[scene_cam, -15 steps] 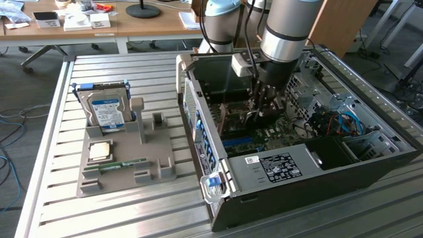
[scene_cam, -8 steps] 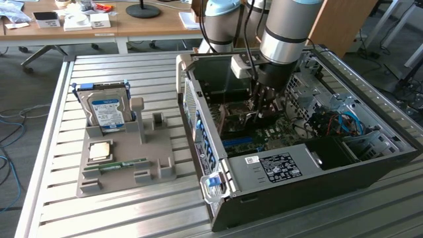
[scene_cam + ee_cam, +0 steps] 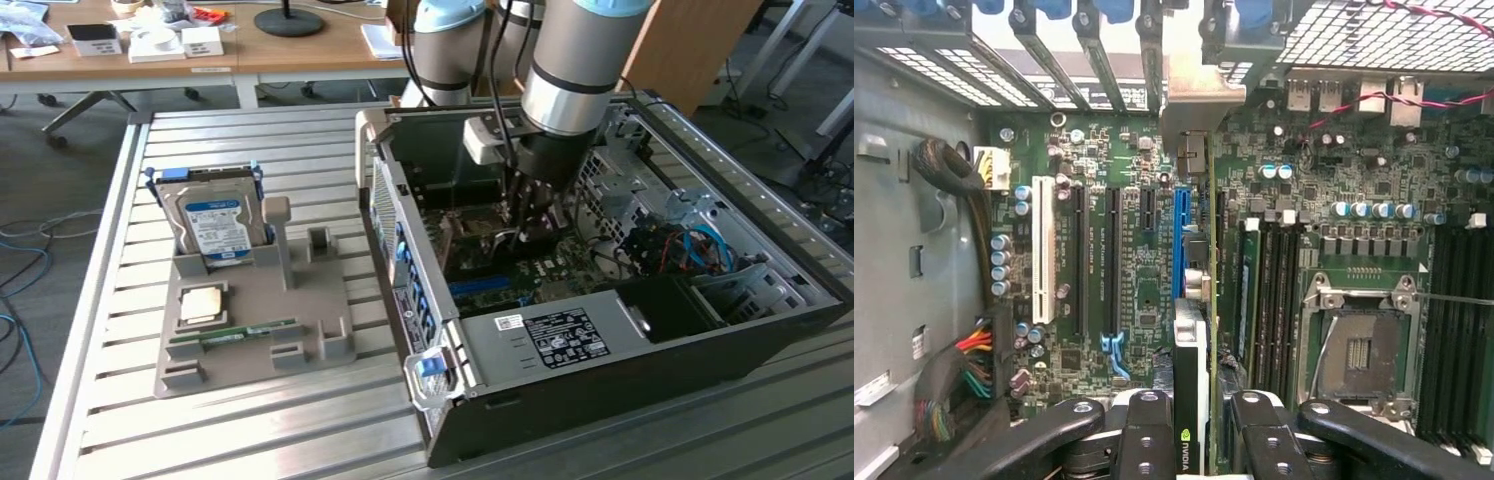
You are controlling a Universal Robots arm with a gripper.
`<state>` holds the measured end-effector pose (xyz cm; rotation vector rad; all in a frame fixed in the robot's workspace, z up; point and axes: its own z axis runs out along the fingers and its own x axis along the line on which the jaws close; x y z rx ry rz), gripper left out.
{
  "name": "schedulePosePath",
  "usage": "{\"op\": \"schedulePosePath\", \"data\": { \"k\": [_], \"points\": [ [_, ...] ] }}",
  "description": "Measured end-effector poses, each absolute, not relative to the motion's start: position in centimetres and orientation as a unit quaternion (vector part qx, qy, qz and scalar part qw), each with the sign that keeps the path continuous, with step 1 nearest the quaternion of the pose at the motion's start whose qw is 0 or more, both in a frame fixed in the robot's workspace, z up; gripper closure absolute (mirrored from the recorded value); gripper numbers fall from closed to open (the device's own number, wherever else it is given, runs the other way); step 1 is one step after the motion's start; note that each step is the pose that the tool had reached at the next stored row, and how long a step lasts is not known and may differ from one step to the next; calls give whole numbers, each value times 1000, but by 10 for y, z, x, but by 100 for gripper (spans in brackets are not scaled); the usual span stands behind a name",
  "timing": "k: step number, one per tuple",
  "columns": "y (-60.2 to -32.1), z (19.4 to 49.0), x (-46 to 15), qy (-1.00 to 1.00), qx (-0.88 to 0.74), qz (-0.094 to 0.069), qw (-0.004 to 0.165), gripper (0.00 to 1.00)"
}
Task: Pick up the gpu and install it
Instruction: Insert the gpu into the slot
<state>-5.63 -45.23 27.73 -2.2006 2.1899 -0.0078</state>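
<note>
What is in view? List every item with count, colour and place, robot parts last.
computer case: one, black, open, on the table at the exterior view's right
motherboard: one, green, inside the case
blue slot: one, blue, on the motherboard
gpu: one, black, edge-on between the hand's fingers, over the motherboard next to the blue slot
holder: one, grey, on the table at the exterior view's left
hard drive: one, silver with blue-white label, upright in the holder
memory stick: one, green, lying on the holder
table: one, slatted metal, under everything
arm: one, grey, reaching down into the case
hand: one, black, shut on the gpu
</note>
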Motion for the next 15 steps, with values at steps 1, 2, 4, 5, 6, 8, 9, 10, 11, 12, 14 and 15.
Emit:
{"op": "schedulePosePath", "data": {
  "k": [1,2,4,5,6,8,9,10,11,12,14,15],
  "points": [
    [-452,277,-57,705,-709,-3,18,73],
    [-452,277,-57,705,-709,-3,18,73],
    [-452,276,-59,705,-709,-3,18,73],
    [-452,276,-59,705,-709,-3,18,73],
    [-452,276,-59,705,-709,-3,18,73],
    [-453,275,-59,705,-709,-3,18,73],
    [-454,275,-59,705,-709,-3,18,73],
    [-454,275,-60,705,-709,-3,18,73],
    [-454,275,-60,705,-709,-3,18,73],
    [-454,275,-61,705,-709,-3,18,73],
    [-454,275,-62,705,-709,-3,18,73],
    [-454,274,-63,705,-709,-3,18,73]
  ]
}}
